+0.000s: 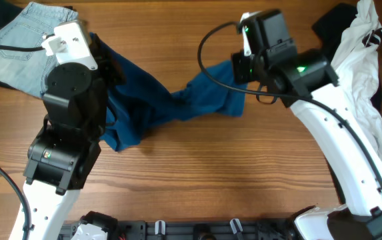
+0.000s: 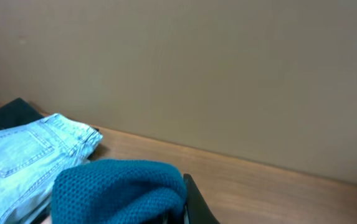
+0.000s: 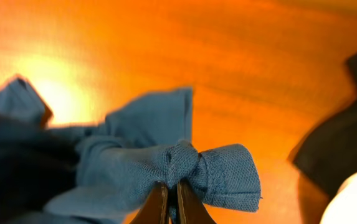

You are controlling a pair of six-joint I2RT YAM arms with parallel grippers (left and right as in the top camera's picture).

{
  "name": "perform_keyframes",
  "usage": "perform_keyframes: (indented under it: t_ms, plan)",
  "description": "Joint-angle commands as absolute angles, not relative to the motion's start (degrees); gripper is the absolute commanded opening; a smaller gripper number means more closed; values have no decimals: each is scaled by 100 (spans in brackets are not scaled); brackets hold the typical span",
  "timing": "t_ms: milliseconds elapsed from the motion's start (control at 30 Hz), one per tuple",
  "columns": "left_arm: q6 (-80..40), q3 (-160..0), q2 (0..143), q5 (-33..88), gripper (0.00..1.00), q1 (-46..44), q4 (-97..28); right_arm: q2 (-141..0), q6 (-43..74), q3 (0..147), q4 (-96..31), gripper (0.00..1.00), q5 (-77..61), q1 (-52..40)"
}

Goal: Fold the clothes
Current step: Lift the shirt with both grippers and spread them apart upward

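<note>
I record a wood-grain table (image 1: 197,167). Pale denim jeans (image 1: 17,47) lie upper left, teal shirt (image 1: 177,107) across centre, white garment (image 1: 364,80) and black cloth (image 1: 334,20) upper right.

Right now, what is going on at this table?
Two robot arms are handling a large deep teal-blue shirt on the wooden table. The right gripper is shut on a bunched edge of it. The left gripper is at the other end, draped in cloth, so its grip is unclear. The shirt lies stretched and twisted between them, not yet folded. Pale-blue denim jeans lie aside.
</note>
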State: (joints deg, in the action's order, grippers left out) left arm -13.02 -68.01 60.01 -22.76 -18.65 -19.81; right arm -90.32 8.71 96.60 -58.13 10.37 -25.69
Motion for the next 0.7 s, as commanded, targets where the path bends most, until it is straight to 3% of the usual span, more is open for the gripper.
perform_keyframes:
  t_ms: [0,433,667]
  plan:
    - [-1391,-6901,5979,-2255,4,-1890,-1824,-8875,725,10162,-5861,4,1610,-2545]
    - [-1352,-6904,5861,-2324,4,-1885,-991,-8512,554,10619,-5540,4,2438,-2545]
    - [-727,-6904,5317,-2493,4,-1885,-346,-8027,447,10619,-5266,4,2825,-2545]
